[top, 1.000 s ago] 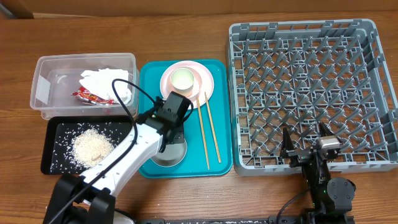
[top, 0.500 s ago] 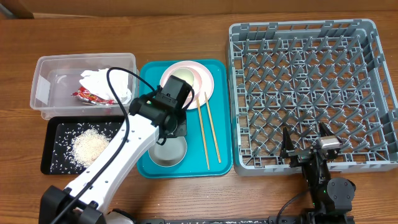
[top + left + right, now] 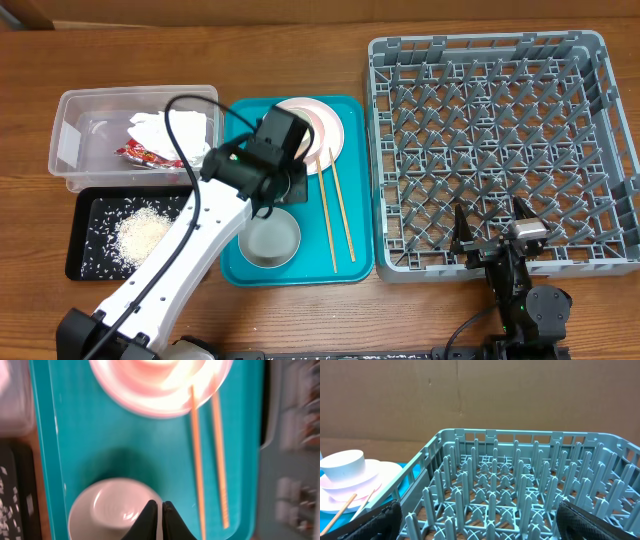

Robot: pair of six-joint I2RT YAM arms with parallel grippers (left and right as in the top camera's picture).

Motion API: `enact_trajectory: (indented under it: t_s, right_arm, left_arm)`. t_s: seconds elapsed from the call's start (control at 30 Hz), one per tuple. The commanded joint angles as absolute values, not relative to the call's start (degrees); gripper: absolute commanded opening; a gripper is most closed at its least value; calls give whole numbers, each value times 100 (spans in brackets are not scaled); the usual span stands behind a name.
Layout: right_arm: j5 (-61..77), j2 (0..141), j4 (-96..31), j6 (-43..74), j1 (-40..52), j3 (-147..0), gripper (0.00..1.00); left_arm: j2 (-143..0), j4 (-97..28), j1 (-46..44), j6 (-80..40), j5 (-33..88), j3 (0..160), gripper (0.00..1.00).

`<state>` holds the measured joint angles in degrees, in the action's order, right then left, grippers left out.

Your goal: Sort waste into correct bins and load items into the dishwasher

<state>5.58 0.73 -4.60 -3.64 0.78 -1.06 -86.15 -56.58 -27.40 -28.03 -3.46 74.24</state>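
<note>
My left gripper [image 3: 280, 195] [image 3: 160, 506] is shut and empty, above the near part of the teal tray. A pale bowl [image 3: 270, 238] [image 3: 107, 512] sits just below its tips on the tray. The pink plate [image 3: 325, 125] [image 3: 160, 395] lies at the tray's far end, with a pale bowl or cup [image 3: 342, 465] on it, hidden by my arm in the overhead view. Two chopsticks [image 3: 336, 210] [image 3: 196, 450] lie beside them. The grey dish rack [image 3: 500, 150] [image 3: 510, 485] holds nothing. My right gripper [image 3: 495, 245] [image 3: 480, 520] is open at the rack's near edge.
The clear tub [image 3: 75, 135] holds the white napkin [image 3: 165, 135] and the red wrapper [image 3: 140, 153]. The black tray [image 3: 85, 255] holds the rice grains [image 3: 145, 235]. The teal tray [image 3: 355, 270] lies between these bins and the rack.
My left arm has drawn back from over the near bowl toward the plate. The bowl now shows uncovered on the teal tray. The right arm has not moved.
</note>
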Motion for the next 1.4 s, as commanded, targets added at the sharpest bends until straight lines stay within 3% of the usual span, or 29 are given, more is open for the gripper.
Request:
enact_trajectory:
  t_s: [0.0, 0.2, 0.47, 0.67, 0.9, 1.07, 1.37]
  right_arm:
    - [565, 16, -436, -388, 62, -45, 100]
    - [565, 16, -436, -388, 62, -45, 100]
    - [565, 16, -436, -388, 62, -45, 100]
    - [567, 16, -434, -388, 62, -45, 100]
    - [591, 16, -421, -379, 62, -45, 100]
    - [965, 16, -333, 657, 62, -145, 100]
    - [998, 867, -1059, 1068, 62, -1986, 100]
  left_arm:
    - [-8525, -5680, -2764, -2561, -646, 7988, 10]
    - [-8525, -5675, -2749, -2528, -801, 8639, 12]
    - [-8527, -5360, -2233, -2744, -631, 8812, 32]
    - [-8530, -5332, -1688, -2744, 381, 8882, 31]
    - [-8698, -5522, -1579, -2744, 499, 8871, 30]
    - [-8877, -5435, -1575, -2744, 563, 8871, 30]
    - [-9338, -5328, -1544, -2744, 556, 8873, 31]
